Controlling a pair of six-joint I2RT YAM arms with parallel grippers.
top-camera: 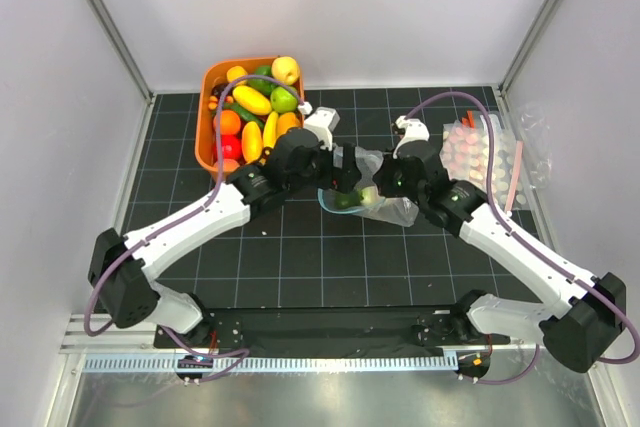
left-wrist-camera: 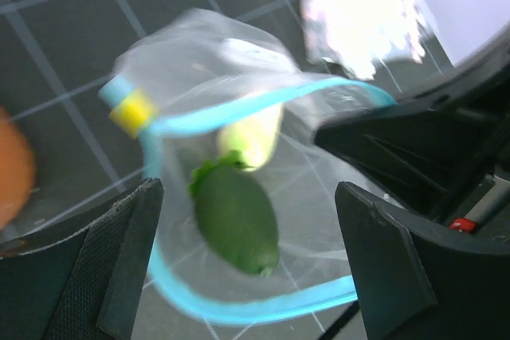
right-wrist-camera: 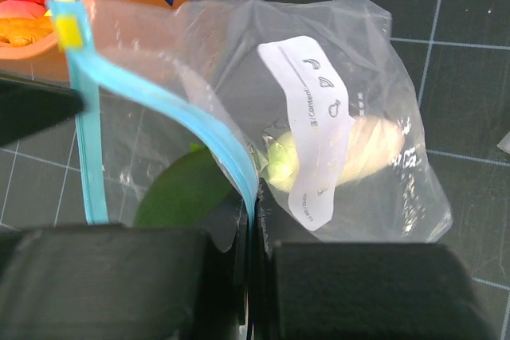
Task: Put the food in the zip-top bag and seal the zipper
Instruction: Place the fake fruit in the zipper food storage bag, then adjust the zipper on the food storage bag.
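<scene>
The clear zip-top bag (top-camera: 388, 205) hangs from my right gripper above mid-table with its mouth held open. Its teal-blue zipper (left-wrist-camera: 239, 113) forms a wide loop with a yellow slider (left-wrist-camera: 133, 111) at one end. A dark green toy vegetable (left-wrist-camera: 236, 216) sits in the mouth, and a pale white radish (right-wrist-camera: 368, 149) lies deeper inside. My left gripper (left-wrist-camera: 255, 276) is open and empty, its fingers either side of the green piece without touching it. My right gripper (right-wrist-camera: 255, 212) is shut on the zipper strip (right-wrist-camera: 231, 153) at the bag's rim. In the top view both grippers, left (top-camera: 340, 175) and right (top-camera: 385, 185), meet at the bag.
The orange basket (top-camera: 205, 117) at the back left holds several toy fruits and vegetables. Clear packs with pink dots (top-camera: 485, 152) lie at the back right. White walls enclose the black gridded mat (top-camera: 300, 257).
</scene>
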